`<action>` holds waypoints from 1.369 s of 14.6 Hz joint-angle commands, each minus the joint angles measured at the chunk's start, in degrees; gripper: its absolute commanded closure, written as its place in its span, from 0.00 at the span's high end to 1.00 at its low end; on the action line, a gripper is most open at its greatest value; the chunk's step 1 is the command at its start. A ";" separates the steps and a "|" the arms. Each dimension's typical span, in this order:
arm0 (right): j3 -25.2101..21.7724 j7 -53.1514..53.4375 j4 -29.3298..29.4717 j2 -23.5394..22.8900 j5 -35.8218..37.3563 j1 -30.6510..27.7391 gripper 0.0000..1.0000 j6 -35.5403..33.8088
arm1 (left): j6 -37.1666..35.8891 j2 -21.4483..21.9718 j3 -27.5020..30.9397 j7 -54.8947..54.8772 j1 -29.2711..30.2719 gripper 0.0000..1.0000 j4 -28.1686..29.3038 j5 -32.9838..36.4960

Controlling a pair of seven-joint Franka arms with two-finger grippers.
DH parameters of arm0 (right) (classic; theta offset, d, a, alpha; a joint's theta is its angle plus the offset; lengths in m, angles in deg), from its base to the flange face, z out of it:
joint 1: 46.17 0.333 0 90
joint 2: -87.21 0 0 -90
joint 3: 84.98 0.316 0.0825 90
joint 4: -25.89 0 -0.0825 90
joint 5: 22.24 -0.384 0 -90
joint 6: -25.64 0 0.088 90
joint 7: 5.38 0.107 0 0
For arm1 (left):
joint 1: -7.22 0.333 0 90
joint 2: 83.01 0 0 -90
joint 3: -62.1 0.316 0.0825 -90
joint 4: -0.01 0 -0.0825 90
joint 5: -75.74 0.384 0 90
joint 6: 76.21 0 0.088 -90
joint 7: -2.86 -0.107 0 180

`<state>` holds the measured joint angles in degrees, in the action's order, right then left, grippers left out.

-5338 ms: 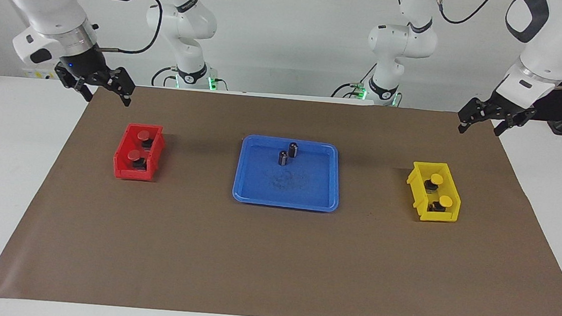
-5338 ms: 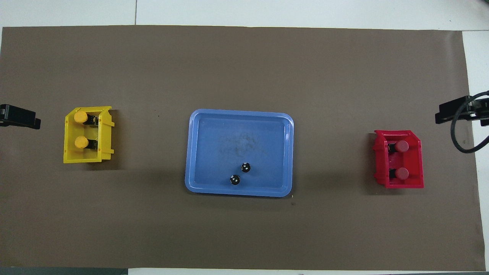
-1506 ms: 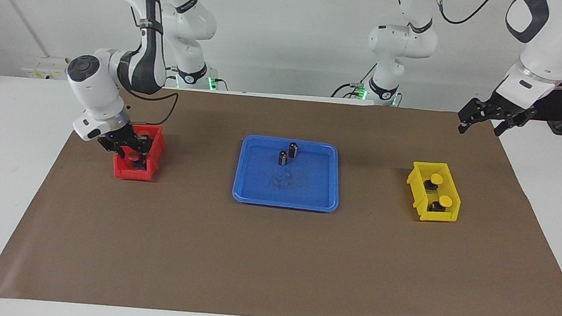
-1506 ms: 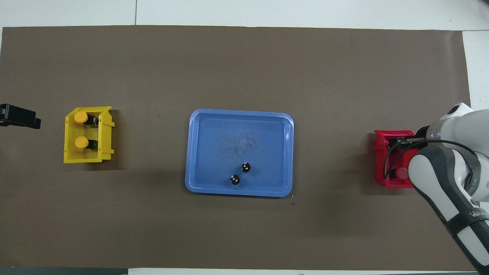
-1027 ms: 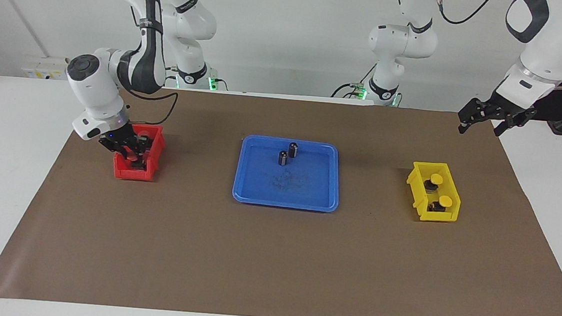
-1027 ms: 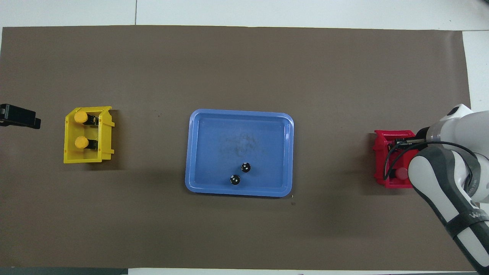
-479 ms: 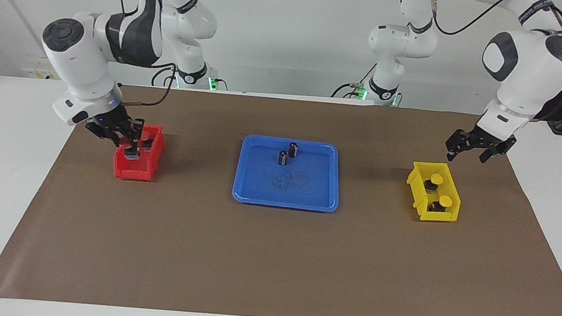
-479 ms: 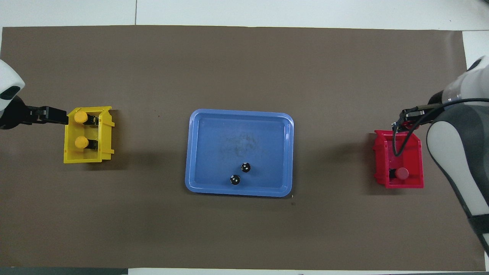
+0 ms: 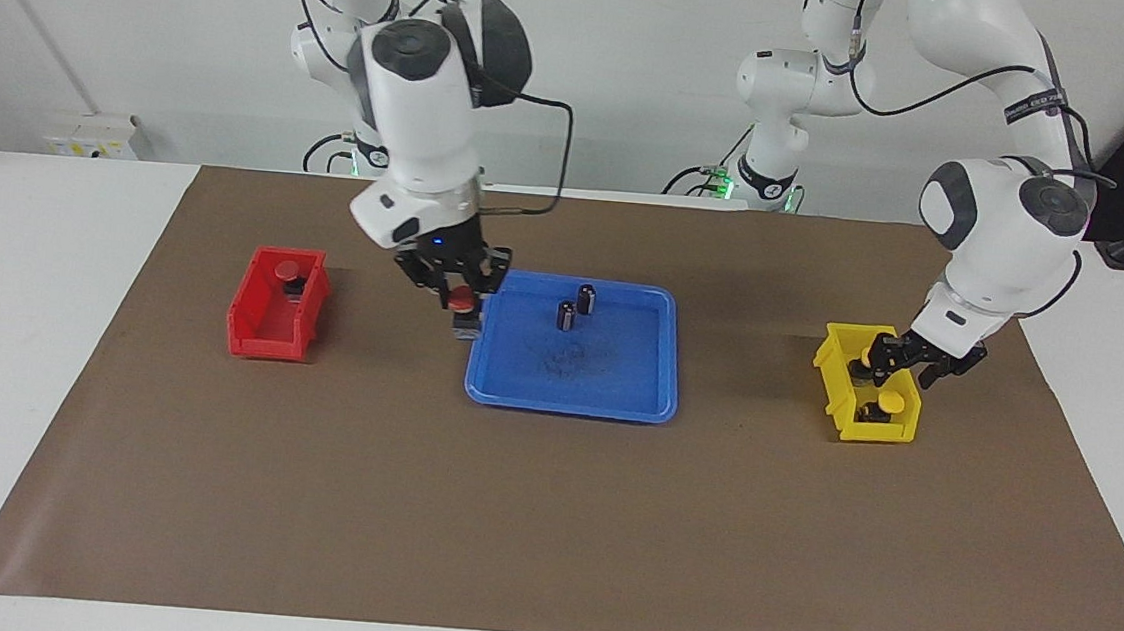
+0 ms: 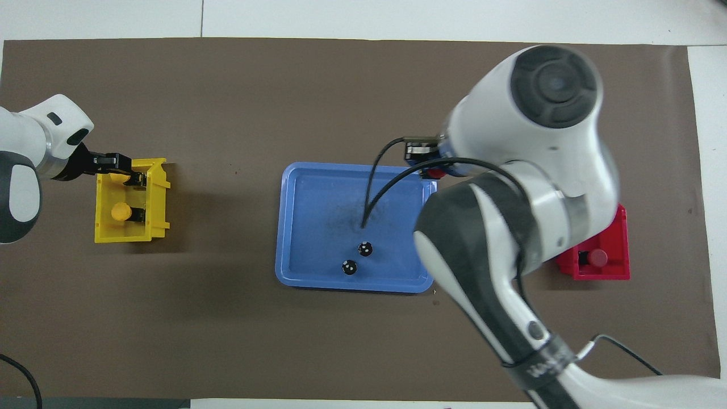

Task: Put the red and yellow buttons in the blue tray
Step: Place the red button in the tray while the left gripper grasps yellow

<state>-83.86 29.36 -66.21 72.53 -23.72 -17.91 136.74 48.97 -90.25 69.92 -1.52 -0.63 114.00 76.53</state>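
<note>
Brown paper covers the white table (image 9: 19, 333), with the blue tray (image 9: 615, 400) at its middle, a red bin (image 9: 250, 331) toward the right arm's end and a yellow bin (image 9: 841, 403) toward the left arm's end. From its base at the robots' edge, the right arm bends forward and points its wrist straight down, so the right gripper (image 9: 460, 297) hangs over the tray's rim at the end facing the red bin; its fingers are clamped on a red button (image 9: 462, 300), cap up, base dangling below. A second red button (image 9: 290, 271) sits in the red bin. Two dark cylinders (image 9: 575, 309) stand in the tray near its robot-side edge. The left arm arches down with its wrist pointing almost straight down, bringing the left gripper (image 9: 895, 357) above the yellow bin, over the yellow button (image 10: 120, 176) nearer the table's outer edge; I cannot tell how far its fingers have closed. The other yellow button (image 9: 890, 404) stands upright beside it.
</note>
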 commanded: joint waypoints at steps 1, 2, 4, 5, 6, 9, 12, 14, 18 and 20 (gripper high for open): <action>-0.42 3.31 1.66 -5.87 4.09 3.11 0.16 1.83 | 1.29 -0.76 -0.09 -0.80 1.35 0.71 0.27 -0.53; -0.42 3.66 0.53 -6.23 4.29 3.38 0.16 3.75 | 1.55 -1.28 -0.09 -0.98 1.35 0.71 0.28 -0.53; -0.42 7.16 -1.41 -7.46 4.29 6.00 0.17 7.18 | 2.08 -1.64 -0.09 -0.98 1.35 0.71 0.36 -0.53; -0.42 9.79 -1.24 -8.68 4.90 7.85 0.17 7.72 | 2.34 -2.16 -0.09 -0.89 1.35 0.71 0.36 -0.62; -0.42 10.26 -1.42 -9.65 5.08 8.21 0.17 9.03 | 2.78 -2.43 -0.09 -0.89 1.26 0.71 0.45 -1.14; -0.42 10.17 -3.69 -9.40 5.17 8.04 0.21 10.27 | 3.57 -3.13 -0.09 -0.80 1.00 0.71 0.45 -1.76; -0.42 10.09 -6.25 -8.87 5.17 7.78 0.30 12.82 | 4.63 -3.66 -0.18 -0.72 0.82 0.71 0.71 -1.76; -0.42 10.17 -6.43 -8.87 5.08 7.69 0.72 13.52 | 5.68 -4.01 -0.18 -0.72 0.65 0.71 1.41 -1.76; -1.12 7.99 0.15 -7.04 5.70 5.07 0.99 10.73 | 6.65 -4.10 -0.18 -0.37 0.64 0.27 2.21 -1.76; -1.04 3.08 -1.05 -1.17 5.70 -0.10 0.99 6.61 | 6.39 -4.10 -0.18 -0.37 0.64 0.01 1.95 -1.76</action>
<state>-85.64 37.13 -66.17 65.34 -18.35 -12.56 147.21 53.91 -94.70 69.62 -1.60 0.19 115.06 75.80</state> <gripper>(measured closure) 0.093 0.568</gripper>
